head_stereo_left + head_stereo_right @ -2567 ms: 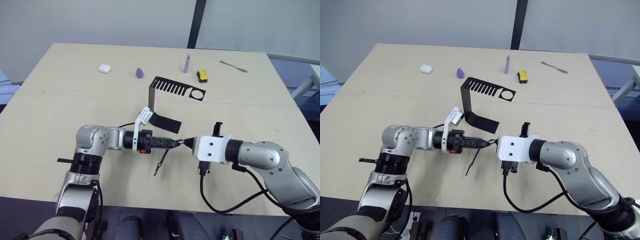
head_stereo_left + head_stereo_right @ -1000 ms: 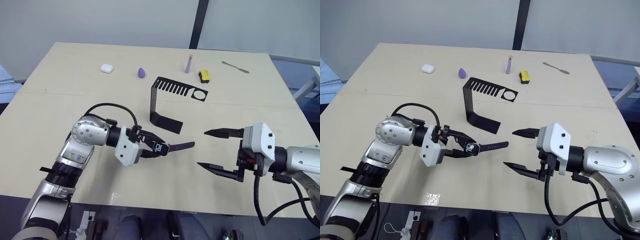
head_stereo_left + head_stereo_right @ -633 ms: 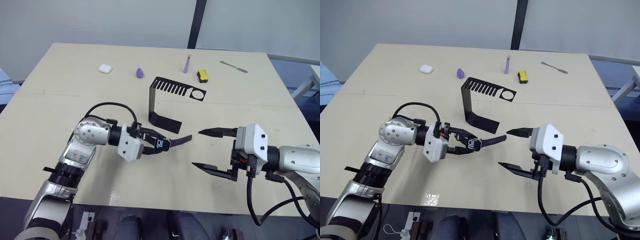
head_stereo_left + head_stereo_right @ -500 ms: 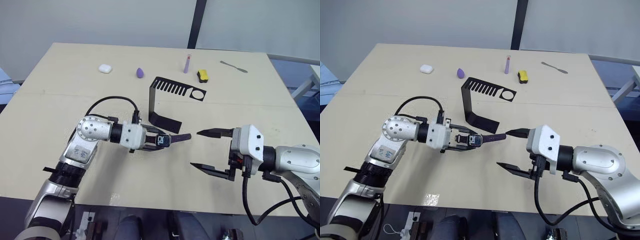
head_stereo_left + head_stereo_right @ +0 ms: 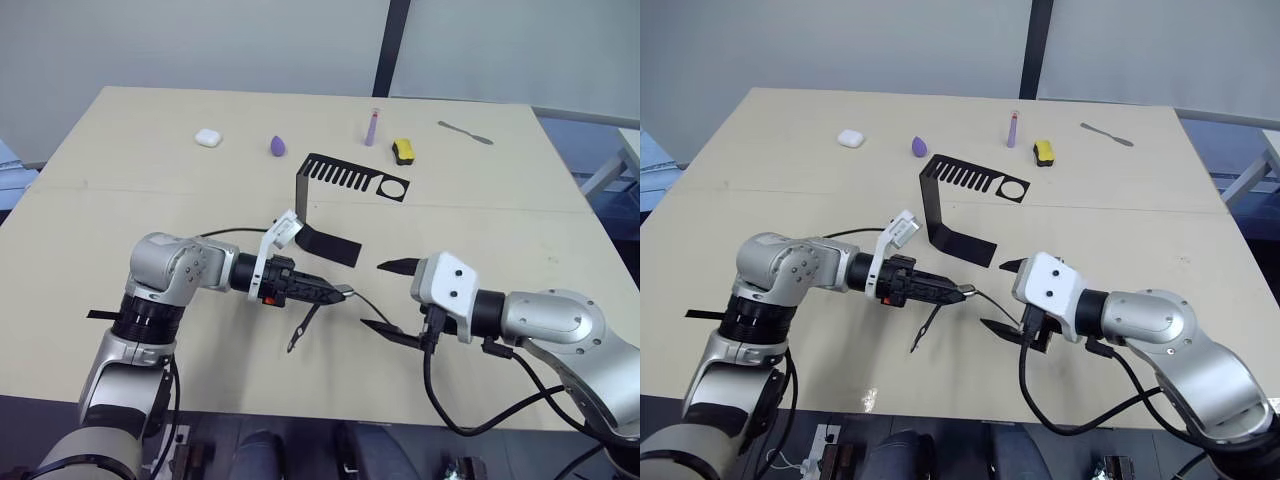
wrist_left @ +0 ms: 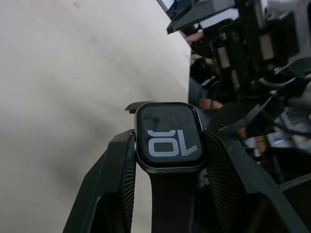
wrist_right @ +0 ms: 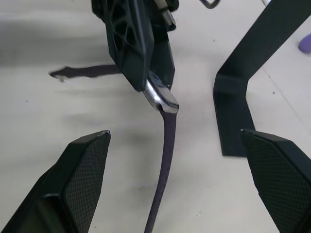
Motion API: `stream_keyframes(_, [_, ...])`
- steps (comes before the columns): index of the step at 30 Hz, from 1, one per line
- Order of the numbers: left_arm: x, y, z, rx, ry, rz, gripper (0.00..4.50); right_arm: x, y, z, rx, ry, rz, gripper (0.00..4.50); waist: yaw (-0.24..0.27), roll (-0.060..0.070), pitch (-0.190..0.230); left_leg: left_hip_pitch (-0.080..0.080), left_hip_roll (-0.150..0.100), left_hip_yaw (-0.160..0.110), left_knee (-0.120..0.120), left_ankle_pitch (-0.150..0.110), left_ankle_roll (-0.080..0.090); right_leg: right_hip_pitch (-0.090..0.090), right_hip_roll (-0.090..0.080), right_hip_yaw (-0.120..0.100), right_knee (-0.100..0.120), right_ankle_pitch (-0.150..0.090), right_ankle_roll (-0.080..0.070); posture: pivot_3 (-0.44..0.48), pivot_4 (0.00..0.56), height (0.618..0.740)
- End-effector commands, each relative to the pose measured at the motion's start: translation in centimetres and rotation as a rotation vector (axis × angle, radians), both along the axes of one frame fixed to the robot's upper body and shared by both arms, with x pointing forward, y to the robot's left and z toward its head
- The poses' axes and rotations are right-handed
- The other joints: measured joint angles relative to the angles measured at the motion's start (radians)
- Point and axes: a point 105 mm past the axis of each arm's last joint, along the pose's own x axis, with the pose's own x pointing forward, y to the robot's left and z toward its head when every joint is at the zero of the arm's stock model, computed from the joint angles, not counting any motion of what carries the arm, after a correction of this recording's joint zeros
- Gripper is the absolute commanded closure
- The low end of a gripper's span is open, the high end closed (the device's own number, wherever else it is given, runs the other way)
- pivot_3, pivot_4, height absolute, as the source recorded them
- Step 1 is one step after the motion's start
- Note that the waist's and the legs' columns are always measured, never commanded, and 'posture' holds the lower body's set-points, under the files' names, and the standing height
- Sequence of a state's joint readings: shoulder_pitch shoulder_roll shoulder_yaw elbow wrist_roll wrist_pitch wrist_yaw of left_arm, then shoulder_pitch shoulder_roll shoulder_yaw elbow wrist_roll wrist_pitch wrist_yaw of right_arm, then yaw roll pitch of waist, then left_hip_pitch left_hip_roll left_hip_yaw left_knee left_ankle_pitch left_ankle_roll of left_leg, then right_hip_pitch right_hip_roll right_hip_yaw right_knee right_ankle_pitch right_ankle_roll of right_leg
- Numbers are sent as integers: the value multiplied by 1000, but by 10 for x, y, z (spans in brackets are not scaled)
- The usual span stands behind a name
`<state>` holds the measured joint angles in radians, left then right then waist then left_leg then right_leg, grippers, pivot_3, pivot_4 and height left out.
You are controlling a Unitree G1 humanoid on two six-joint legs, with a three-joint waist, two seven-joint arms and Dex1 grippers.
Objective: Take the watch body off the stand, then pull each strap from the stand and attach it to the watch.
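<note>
A pale beige tabletop (image 5: 120, 200) fills most of the head views, with a grey wall and a dark vertical post behind it at the top. Along its far part lie a white case (image 5: 207, 138), a purple egg-shaped piece (image 5: 277, 146), a lilac tube (image 5: 372, 128), a yellow-and-black block (image 5: 403, 151) and a metal tool (image 5: 464, 132).

The stand (image 5: 330, 195) sits just above centre, slotted arm pointing right, its flat base close to the left gripper (image 5: 335, 292). That gripper's jaws are clamped on the watch body (image 6: 168, 137), at picture centre — the left wrist view shows the dark screen with pale digits wedged between both fingers. One strap (image 7: 163, 170) runs from the watch toward the right gripper (image 5: 385, 298); another strap (image 5: 303, 327) hangs down to the tabletop below.

The right gripper's jaws stand wide apart, either side of the first strap, not touching it.

Half a second ago the left gripper held the watch face up; now it has rolled so the watch is edge-on, and the right gripper has come closer.
</note>
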<state>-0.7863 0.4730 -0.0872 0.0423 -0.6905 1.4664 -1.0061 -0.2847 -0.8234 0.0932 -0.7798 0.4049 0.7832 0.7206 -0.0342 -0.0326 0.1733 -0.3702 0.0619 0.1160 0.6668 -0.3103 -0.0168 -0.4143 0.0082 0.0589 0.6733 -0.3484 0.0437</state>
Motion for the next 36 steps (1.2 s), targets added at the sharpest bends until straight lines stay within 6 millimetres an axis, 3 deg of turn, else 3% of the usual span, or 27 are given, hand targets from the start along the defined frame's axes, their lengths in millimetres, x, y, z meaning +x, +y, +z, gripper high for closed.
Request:
stream_keyframes(1, [1, -1, 19, -94, 96, 10, 2921, 8, 2, 5, -4, -40, -69, 11, 1, 0, 0, 0, 0, 0, 0, 0, 0, 0, 0, 0, 0, 0, 0, 0, 150, 740])
stream_keyframes(9, [9, 1, 16, -185, 143, 38, 2921, 16, 9, 5, 1, -39, -106, 11, 3, 0, 0, 0, 0, 0, 0, 1, -1, -1, 0, 0, 1, 0, -1, 0, 150, 740])
stream_keyframes(13, [11, 0, 14, -189, 128, 40, 2921, 19, 10, 5, -11, -60, -109, 1300, 3, 0, 0, 0, 0, 0, 0, 1, -1, -1, 0, 0, 1, 0, -1, 0, 150, 740])
stream_keyframes(26, [12, -4, 14, -195, 117, 37, 2921, 25, 17, 9, 22, -78, -108, 1300, 2, 0, 0, 0, 0, 0, 0, 1, -2, -1, 0, 0, 1, -1, -1, 0, 150, 740])
stream_keyframes(29, [11, -4, 14, -195, 116, 34, 2921, 25, 18, 9, 24, -81, -107, 2566, 2, 0, 0, 0, 0, 0, 0, 1, -2, -1, 0, 0, 1, -1, -1, 0, 150, 740])
stream_keyframes(36, [10, -4, 12, -193, 117, 32, 2921, 25, 18, 10, 30, -92, -106, 2566, 2, 0, 0, 0, 0, 0, 0, 1, -2, -1, 0, 0, 1, -1, -1, 0, 150, 740])
